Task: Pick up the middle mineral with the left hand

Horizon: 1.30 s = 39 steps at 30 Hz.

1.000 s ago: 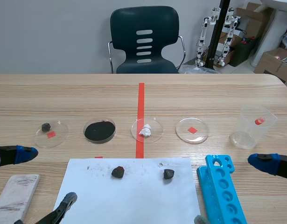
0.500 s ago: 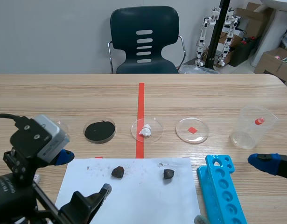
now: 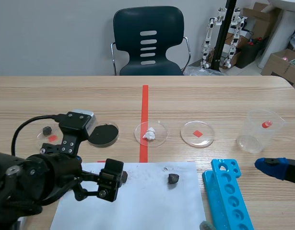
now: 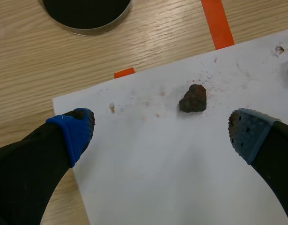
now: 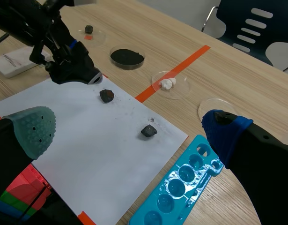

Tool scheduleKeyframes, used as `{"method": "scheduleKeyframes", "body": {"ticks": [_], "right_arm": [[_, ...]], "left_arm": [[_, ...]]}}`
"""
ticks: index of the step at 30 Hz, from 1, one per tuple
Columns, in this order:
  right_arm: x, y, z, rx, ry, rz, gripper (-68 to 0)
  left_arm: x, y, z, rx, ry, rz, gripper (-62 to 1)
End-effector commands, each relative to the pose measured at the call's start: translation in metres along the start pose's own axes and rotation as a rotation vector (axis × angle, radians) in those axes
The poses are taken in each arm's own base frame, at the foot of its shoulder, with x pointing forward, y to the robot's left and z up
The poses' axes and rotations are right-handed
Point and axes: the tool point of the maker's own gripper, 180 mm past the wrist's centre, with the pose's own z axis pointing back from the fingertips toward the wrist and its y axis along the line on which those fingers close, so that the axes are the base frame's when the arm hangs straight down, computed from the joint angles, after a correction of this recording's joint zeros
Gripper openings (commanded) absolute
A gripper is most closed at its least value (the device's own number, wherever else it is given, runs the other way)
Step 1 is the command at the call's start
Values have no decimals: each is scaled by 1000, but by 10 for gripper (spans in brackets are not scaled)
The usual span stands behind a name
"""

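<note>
A pale wooden bench [image 3: 209, 100] fills the room's foreground, with a dark chair [image 3: 148, 40] pushed up at its far side and cardboard boxes stacked by the wall. On the bench, a white sheet of paper [image 3: 152, 206] carries two dark stones. The middle mineral [image 4: 193, 98], a rough brownish-black lump, lies near the sheet's far edge. A second dark mineral [image 3: 173, 178] sits well apart from it on the same sheet.

The left pincer [image 4: 161, 129] hangs over the paper with its jaws spread wide. The middle mineral lies untouched just ahead of the gap, nearer one dotted pad than the other. The right pincer [image 5: 129, 127] is likewise spread wide and holds nothing, raised at the bench's right side beside a blue tube rack [image 3: 229, 196].

Beyond the paper runs a row of shallow clear dishes. One holds a small dark stone [image 3: 47, 130], one black powder [image 3: 103, 134], one a white lump [image 3: 149, 133], and one lies over a red tape square [image 3: 197, 133]. A clear plastic cup [image 3: 260, 130] stands at the row's right end.
</note>
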Motion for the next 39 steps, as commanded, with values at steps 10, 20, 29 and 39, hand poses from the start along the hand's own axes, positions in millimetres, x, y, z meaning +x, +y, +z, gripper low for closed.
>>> {"method": "scheduleKeyframes", "body": {"ticks": [10,20,29,39], "right_arm": [[6,-3,0,-1,-26,5,4],[6,-3,0,-1,-26,5,4],[6,-3,0,-1,-26,5,4],[6,-3,0,-1,-26,5,4]], "left_arm": [[3,-19,-30,-1,33,42,-13],[2,-23,-45,-2,56,49,-14],[-1,-33,-49,-12,62,7,-134],[-10,-41,-54,-13,75,-59,-230]]}}
